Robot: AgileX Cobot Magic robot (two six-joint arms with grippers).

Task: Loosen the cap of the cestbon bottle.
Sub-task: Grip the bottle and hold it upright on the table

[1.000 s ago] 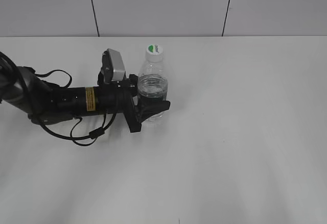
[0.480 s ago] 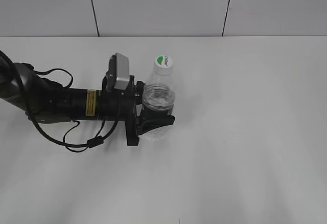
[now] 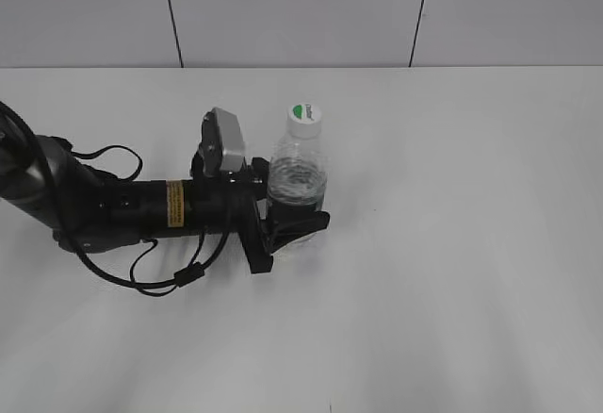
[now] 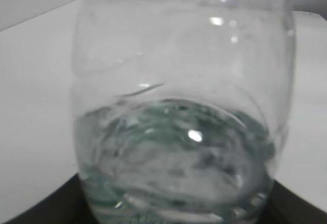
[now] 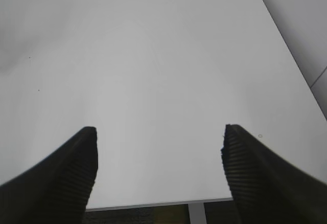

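Ribbed clear cestbon bottle [image 3: 297, 182], round white cap [image 3: 303, 117]

The left arm lies low and nearly level, reaching in from the left edge, its wrist camera on top. The left tool [image 3: 294, 224] is clamped around the cestbon bottle [image 3: 297, 182]. The right tool [image 5: 159, 155] hangs with its two ribbed fingers [image 5: 74, 170] spread wide apart, holding nothing.

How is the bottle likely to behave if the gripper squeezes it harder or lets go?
The bottle looks thin and clear, so it would probably dent. Tall and narrow, it may tip if released. The left gripper grips low, so the cap end could sway.
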